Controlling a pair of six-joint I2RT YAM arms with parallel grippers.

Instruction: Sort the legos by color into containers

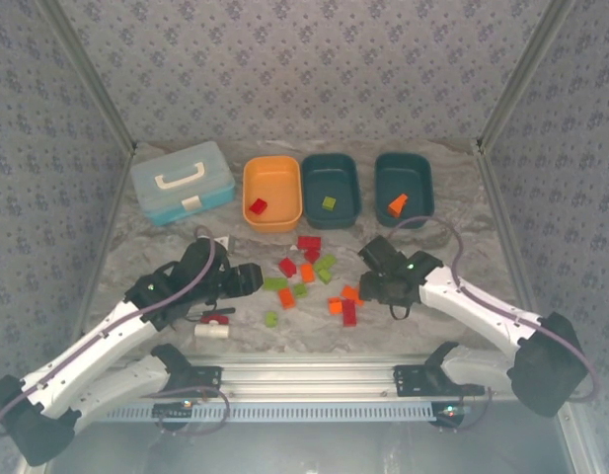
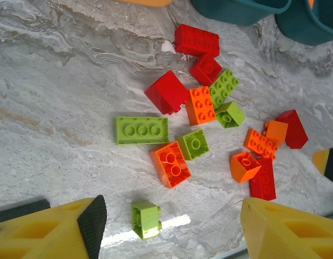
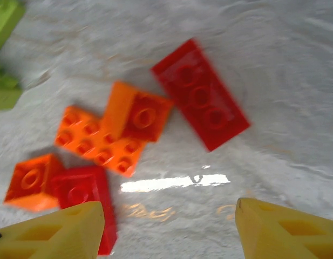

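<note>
Loose legos [image 1: 309, 276] in red, orange and lime green lie scattered mid-table. At the back stand three containers: an orange tub [image 1: 274, 174] holding a red brick, a teal tub [image 1: 331, 170] holding a green brick, and another teal tub [image 1: 404, 164] holding an orange brick. My left gripper [image 1: 259, 280] is open at the pile's left edge. In the left wrist view a small green brick [image 2: 145, 218] lies on the table inside the left gripper [image 2: 171, 232]. My right gripper [image 1: 369, 284] is open at the pile's right edge. The right gripper [image 3: 169, 229] hangs over bare table beside a long red brick [image 3: 201, 94] and orange bricks [image 3: 101, 140].
A light blue case [image 1: 182, 181] with a white handle stands at the back left. A red-handled tool with a white cylinder [image 1: 212, 328] lies under my left arm. Patterned walls close in three sides, and a metal rail [image 1: 314, 375] runs along the near edge.
</note>
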